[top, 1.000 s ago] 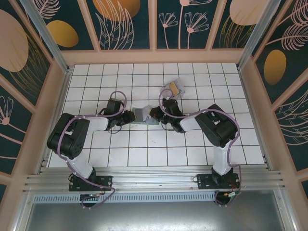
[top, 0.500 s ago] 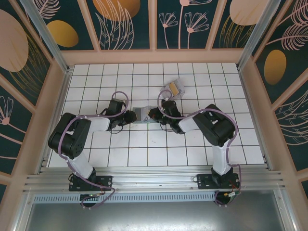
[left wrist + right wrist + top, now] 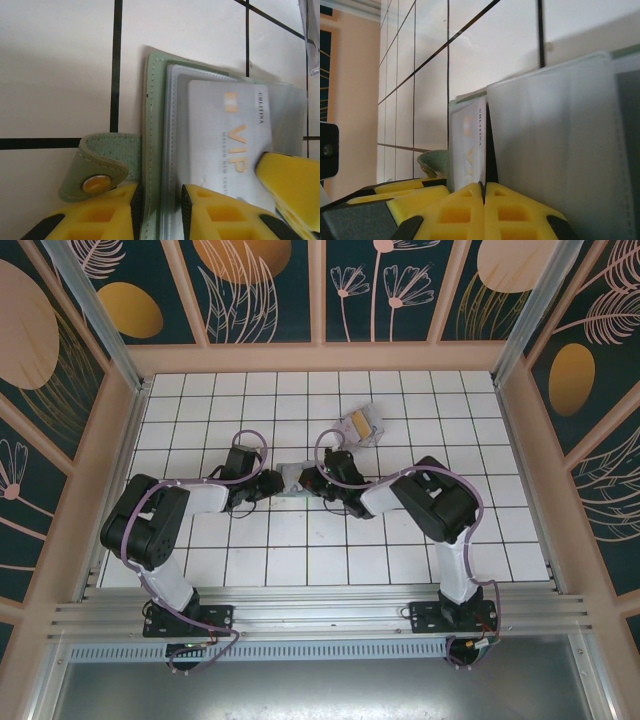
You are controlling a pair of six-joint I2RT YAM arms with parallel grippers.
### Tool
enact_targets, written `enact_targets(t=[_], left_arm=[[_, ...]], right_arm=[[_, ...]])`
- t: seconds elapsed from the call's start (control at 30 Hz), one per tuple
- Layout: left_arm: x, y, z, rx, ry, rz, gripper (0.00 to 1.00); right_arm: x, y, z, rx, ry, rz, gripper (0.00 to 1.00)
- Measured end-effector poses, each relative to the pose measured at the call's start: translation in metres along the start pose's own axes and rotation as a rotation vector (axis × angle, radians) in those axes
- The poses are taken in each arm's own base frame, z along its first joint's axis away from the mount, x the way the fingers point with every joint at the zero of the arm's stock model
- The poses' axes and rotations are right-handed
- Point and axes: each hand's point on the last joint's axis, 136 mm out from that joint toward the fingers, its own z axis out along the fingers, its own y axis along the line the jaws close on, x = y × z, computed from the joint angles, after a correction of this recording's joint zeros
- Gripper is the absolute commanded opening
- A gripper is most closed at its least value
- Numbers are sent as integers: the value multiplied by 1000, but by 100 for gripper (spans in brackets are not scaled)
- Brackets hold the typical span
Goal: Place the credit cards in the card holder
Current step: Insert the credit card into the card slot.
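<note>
**Table** (image 3: 400, 540): white tiles with dark grout lines, walled enclosure around it.

**Card holder** (image 3: 293, 478): sage-green folding wallet, centre of the top view, between the two claws. In the left wrist view it lies open (image 3: 150, 125), with its green cover edge running up the middle of the frame and clear plastic sleeves (image 3: 175, 125) to the right of that edge. A green strap (image 3: 97, 165) with a brass-coloured snap (image 3: 95, 183) curls out at lower left.

**Credit cards** (image 3: 362, 425): small pale stack with one yellow-orange card, above and to the right of the card holder, apart from it.

**VIP card** (image 3: 225, 145): one grey-white card with gold lettering, lying over the sleeves of the card holder.

**Left claw** (image 3: 160, 200): yellow fingers at the bottom of its own view, parted astride the green cover edge of the card holder.

**Right claw** (image 3: 484, 192): yellow fingers pressed together at the bottom centre of its own view, nipping the edge of the VIP card, which stands narrow above them, beside a pale sleeve panel (image 3: 555, 140).
</note>
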Motion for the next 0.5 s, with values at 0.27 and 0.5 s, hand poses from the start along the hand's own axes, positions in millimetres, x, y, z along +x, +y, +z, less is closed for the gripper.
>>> enact_targets(t=[0.27,0.5], left_arm=[[0,0,0,0,0,-7,29],[2,-4,1,4,3,2,29]], right_arm=[[0,-1,4,32,-2,-32,8],[-1,1,-25,117,-5,-132,35]])
